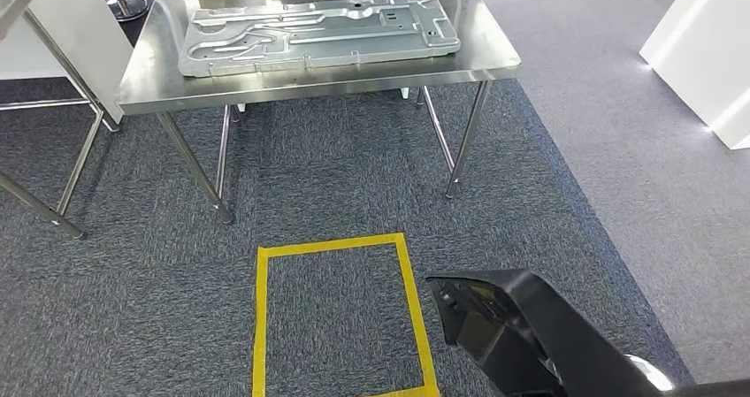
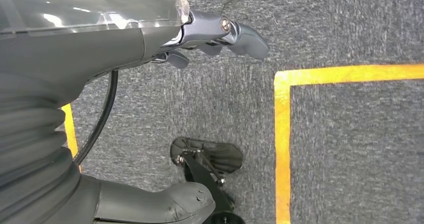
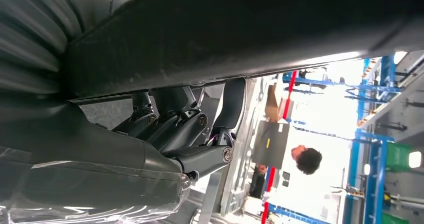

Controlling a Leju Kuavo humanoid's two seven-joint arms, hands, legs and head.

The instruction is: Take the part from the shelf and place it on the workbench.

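A black angular part (image 1: 522,331) juts in at the lower right of the head view, above the carpet. In the right wrist view it is a dark slab (image 3: 250,29), and my right hand (image 3: 170,129) grips it with its fingers (image 3: 200,159) curled up against its underside. The steel workbench (image 1: 318,86) stands ahead across the carpet, well clear of the part. My left hand (image 2: 115,39) hangs over the carpet; its fingers (image 2: 240,32) and thumb (image 2: 165,206) are apart and hold nothing.
A large silver stamped metal panel (image 1: 318,33) covers most of the workbench top. A yellow tape square (image 1: 340,317) marks the carpet before it. More steel table legs (image 1: 53,211) stand at the left, a white unit (image 1: 707,43) at the right. A person (image 3: 306,160) stands among blue racks.
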